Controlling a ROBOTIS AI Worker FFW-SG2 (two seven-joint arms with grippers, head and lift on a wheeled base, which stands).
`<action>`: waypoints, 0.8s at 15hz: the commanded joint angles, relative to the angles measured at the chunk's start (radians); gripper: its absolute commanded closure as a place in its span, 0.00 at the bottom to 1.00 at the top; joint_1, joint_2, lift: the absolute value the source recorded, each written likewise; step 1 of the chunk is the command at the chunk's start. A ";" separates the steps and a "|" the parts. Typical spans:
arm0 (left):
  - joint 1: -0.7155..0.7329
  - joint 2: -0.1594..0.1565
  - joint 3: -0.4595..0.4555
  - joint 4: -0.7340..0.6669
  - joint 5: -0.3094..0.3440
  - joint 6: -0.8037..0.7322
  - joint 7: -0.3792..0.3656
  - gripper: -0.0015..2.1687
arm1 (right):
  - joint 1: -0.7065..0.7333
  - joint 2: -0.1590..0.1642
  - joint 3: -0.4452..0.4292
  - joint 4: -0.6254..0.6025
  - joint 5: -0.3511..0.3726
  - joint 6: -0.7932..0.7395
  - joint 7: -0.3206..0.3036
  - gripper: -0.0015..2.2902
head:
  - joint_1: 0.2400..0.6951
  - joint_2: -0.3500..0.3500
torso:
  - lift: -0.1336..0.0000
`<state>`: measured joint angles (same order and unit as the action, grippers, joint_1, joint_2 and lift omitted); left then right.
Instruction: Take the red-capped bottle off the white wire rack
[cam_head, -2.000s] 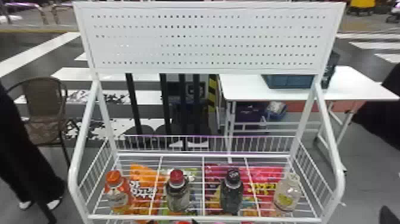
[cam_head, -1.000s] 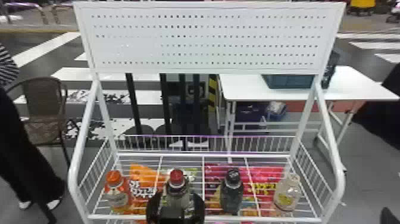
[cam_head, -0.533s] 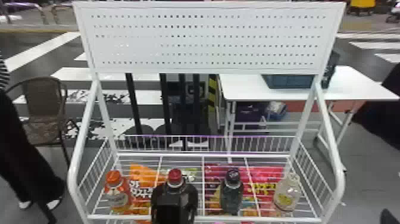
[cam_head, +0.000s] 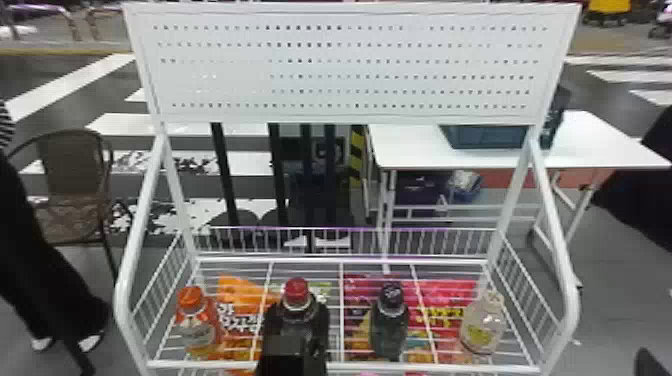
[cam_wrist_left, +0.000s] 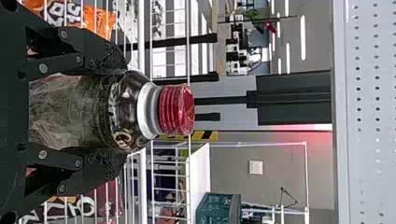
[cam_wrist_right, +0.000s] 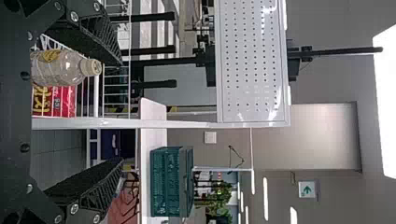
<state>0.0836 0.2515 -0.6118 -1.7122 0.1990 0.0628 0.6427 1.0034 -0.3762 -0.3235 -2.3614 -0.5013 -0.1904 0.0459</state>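
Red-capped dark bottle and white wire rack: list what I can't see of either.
Base of the red-capped bottle, left wrist view: hidden by the black left gripper.
The bottle's lower part, head view: behind that gripper.
Foot of the wire rack, head view: cut off by the bottom edge.

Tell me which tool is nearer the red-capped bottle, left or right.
Left. The left tool is around the red-capped bottle, its fingers on opposite sides. The right tool is open and farther off, toward the rack's right end.
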 joint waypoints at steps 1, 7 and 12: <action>0.059 0.012 0.021 -0.156 -0.062 0.154 0.006 0.49 | -0.003 -0.007 0.000 0.001 0.000 0.003 0.000 0.08 | 0.57 0.50 | 1.00; 0.277 0.081 0.285 -0.541 -0.096 0.381 -0.008 0.49 | -0.009 -0.015 0.006 0.001 -0.003 0.009 -0.001 0.08 | 0.57 0.50 | 1.00; 0.447 0.086 0.466 -0.767 -0.069 0.357 -0.106 0.49 | -0.016 -0.018 0.014 0.001 -0.002 0.012 -0.001 0.08 | 0.57 0.50 | 1.00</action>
<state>0.4905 0.3373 -0.1820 -2.4254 0.1226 0.4260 0.5532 0.9896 -0.3945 -0.3131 -2.3608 -0.5038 -0.1791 0.0444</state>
